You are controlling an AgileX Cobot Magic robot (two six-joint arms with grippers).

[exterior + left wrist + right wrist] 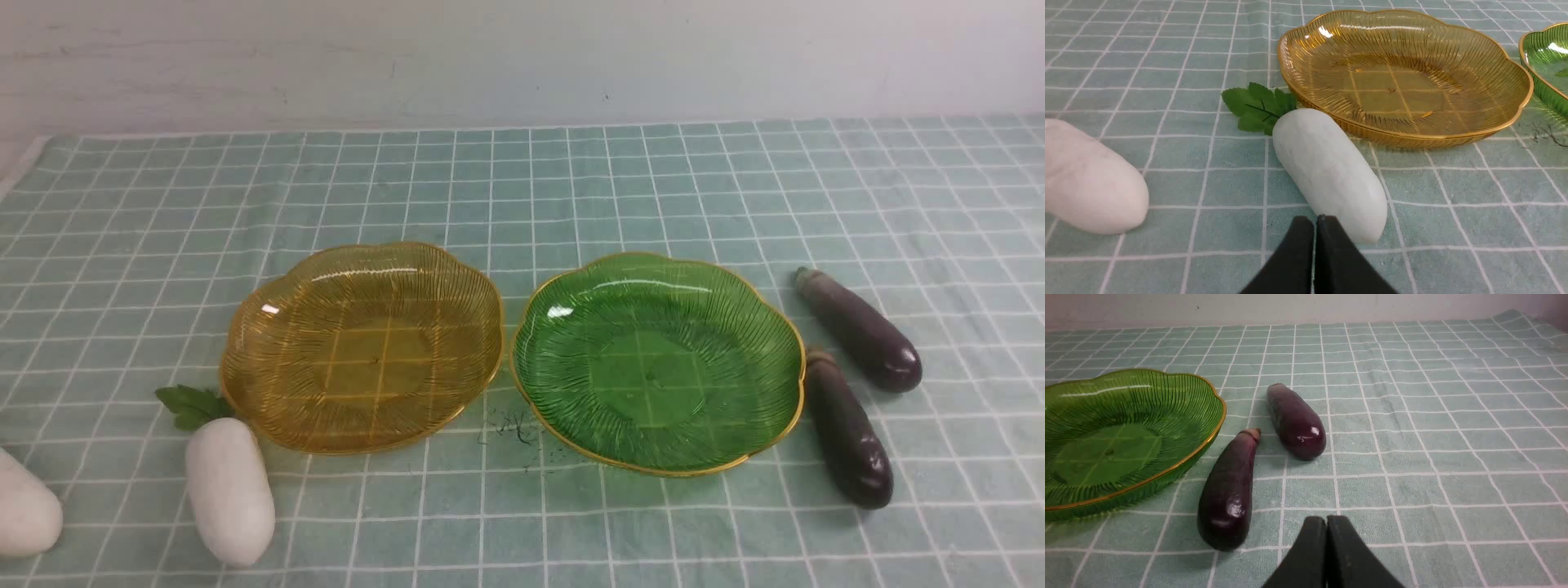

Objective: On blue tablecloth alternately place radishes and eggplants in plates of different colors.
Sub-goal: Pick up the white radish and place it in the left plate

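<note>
Nothing's been placed yet, so this looks like the very start. Both plates sit side by side and bare in the middle of the blue tablecloth point(522, 188), the amber plate point(277, 327) toward the left edge and the green plate point(653, 359) toward the right. One radish point(229, 490) lies just off the amber plate's near-left rim with its leaves tucked against it. The other radish point(24, 514) is out at the cloth's left edge, half cut off. Both eggplants point(859, 331) point(847, 431) lie by the green plate's right rim, and the nearer one looks to be touching it. The left gripper point(1315, 222) hangs just short of the closer radish's blunt end, clenched on nothing. The right gripper point(1327, 522) is clamped empty too, near the closer eggplant. My guess is a first pick comes next: the jaws spread wide, then drop across the body.
</note>
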